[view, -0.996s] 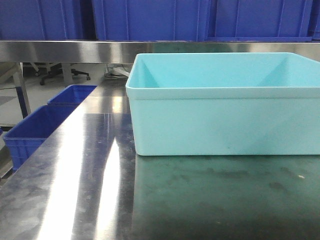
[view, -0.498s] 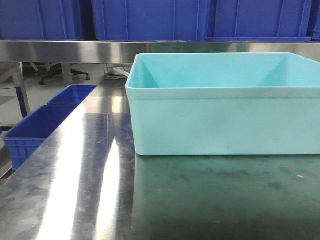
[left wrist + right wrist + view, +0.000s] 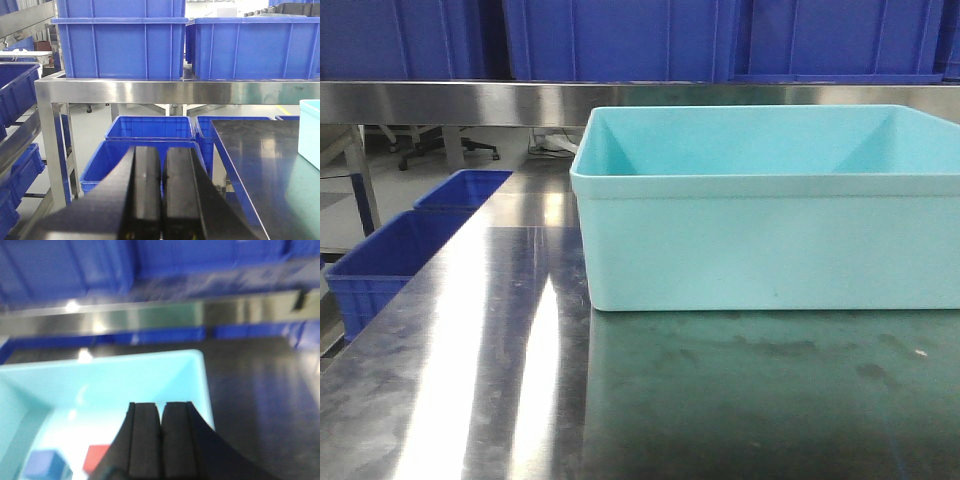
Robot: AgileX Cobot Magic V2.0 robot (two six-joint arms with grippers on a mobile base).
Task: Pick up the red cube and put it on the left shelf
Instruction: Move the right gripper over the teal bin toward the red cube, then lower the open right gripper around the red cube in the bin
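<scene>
Red cube (image 3: 98, 458): you will find it on the floor of the turquoise bin (image 3: 105, 377), low in the right wrist view and just left of your right claw. That picture is blurred, so only its colour and rough shape can be told.
Blue cube (image 3: 44, 465): it lies in the same bin, near the red cube on its left and apart from it.
Turquoise bin: it sits on the steel tabletop (image 3: 490, 360). From the front camera you see only its outer wall (image 3: 770, 240) and part of its inside, not the cubes.
Right gripper (image 3: 160, 412): your claw hangs on the near side of the bin, not yet over it. Its two black fingers are pressed together with nothing between them.
Left gripper (image 3: 163, 155): your claw is off the left edge of the tabletop, above the low blue crates (image 3: 150, 129). Its fingers are together and hold nothing.
Left shelf (image 3: 175, 92): its brushed-steel rail runs across the left wrist view, with large blue crates (image 3: 120, 47) standing in a row on top. In the front view the same rail (image 3: 450, 102) passes behind the bin.
Floor crates: more blue crates (image 3: 390, 255) stand beside the left edge of the tabletop.
</scene>
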